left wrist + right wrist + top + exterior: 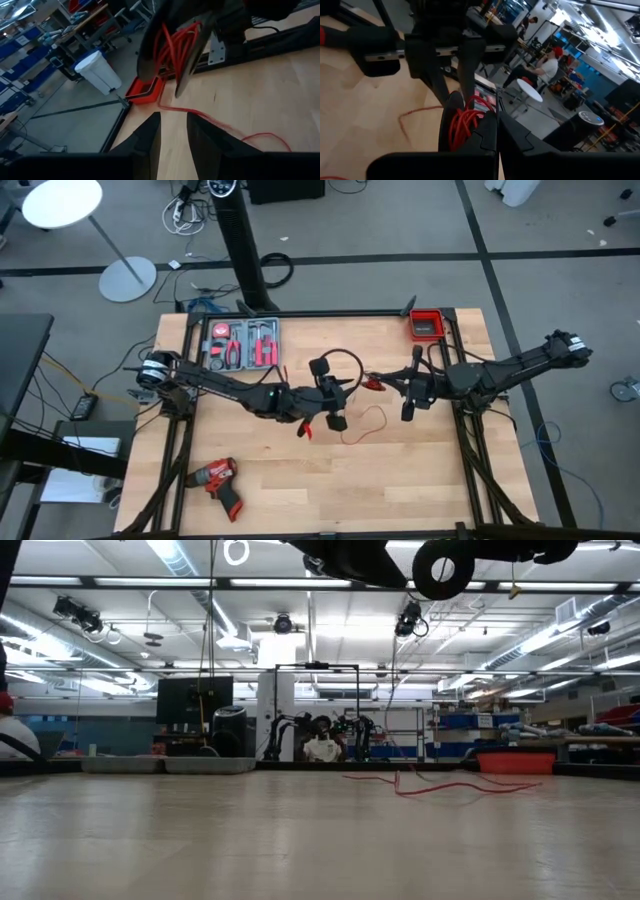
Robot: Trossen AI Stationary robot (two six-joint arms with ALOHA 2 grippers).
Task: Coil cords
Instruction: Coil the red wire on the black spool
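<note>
The right pincer (496, 131) is clamped shut on a bunch of red wire (462, 125), held above the bench (400, 480) near its middle. Just across from it, the left pincer (173, 131) stands partly open with nothing between its fingers, aimed at that bunch. A loose tail of the wire trails on the bench below both.

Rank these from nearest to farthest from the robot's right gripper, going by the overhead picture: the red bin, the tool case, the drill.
From the right gripper:
1. Red bin, at the table's far edge on the right arm's side.
2. Tool case, far edge, on the left arm's side.
3. Drill, near edge, left side.
</note>
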